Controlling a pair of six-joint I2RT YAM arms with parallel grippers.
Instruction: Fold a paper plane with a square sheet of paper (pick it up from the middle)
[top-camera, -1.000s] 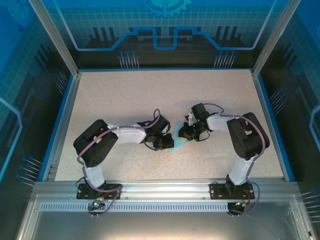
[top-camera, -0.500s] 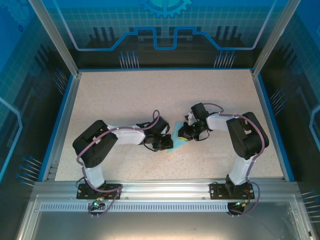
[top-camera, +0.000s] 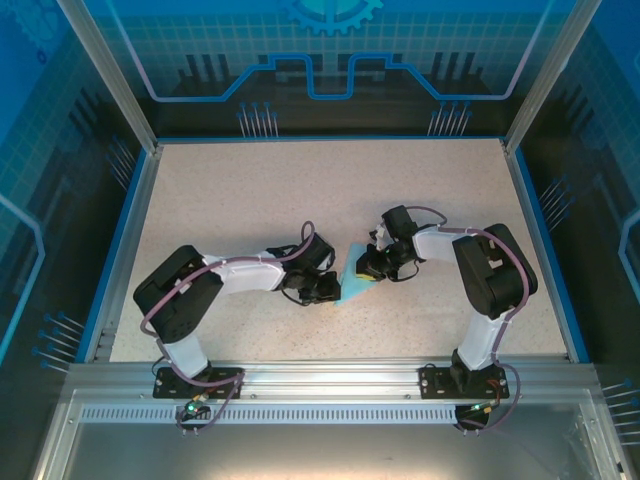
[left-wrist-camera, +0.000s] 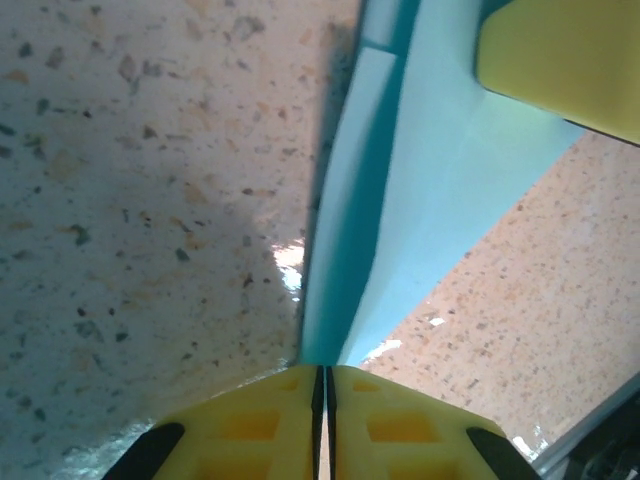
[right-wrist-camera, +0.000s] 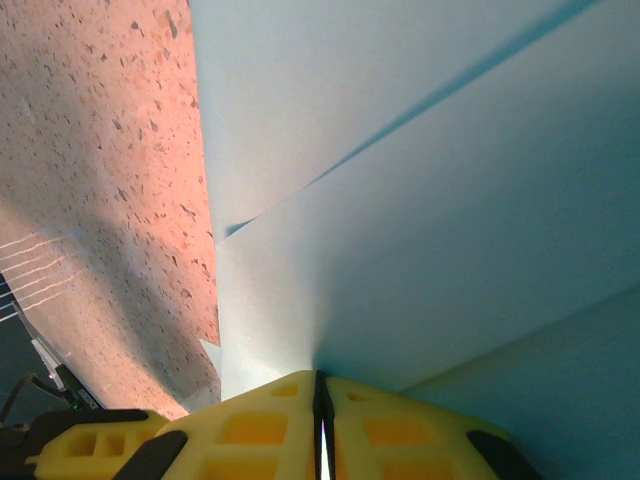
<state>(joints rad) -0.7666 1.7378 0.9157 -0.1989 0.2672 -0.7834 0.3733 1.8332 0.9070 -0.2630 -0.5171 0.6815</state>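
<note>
The light-blue sheet of paper (top-camera: 351, 272), folded along a centre crease into a narrow paper plane shape, lies on the table between both grippers. My left gripper (top-camera: 325, 290) is shut on its near-left edge; in the left wrist view the fold (left-wrist-camera: 440, 170) runs straight out of the closed jaws of that gripper (left-wrist-camera: 324, 372). My right gripper (top-camera: 368, 266) is shut on the opposite side, and one of its yellow fingers (left-wrist-camera: 560, 60) shows there too. In the right wrist view the creased, layered paper (right-wrist-camera: 400, 200) rises from my right gripper (right-wrist-camera: 322, 378).
The speckled beige table (top-camera: 250, 200) is bordered by a blue rim (top-camera: 130, 230) and walled by blue patterned panels. Both arms bend inward and meet at the table's centre. A metal rail (top-camera: 330, 385) runs along the near edge.
The left arm's elbow has swung out to the left and its gripper has edged slightly left with the paper edge. The right arm has stayed still.
</note>
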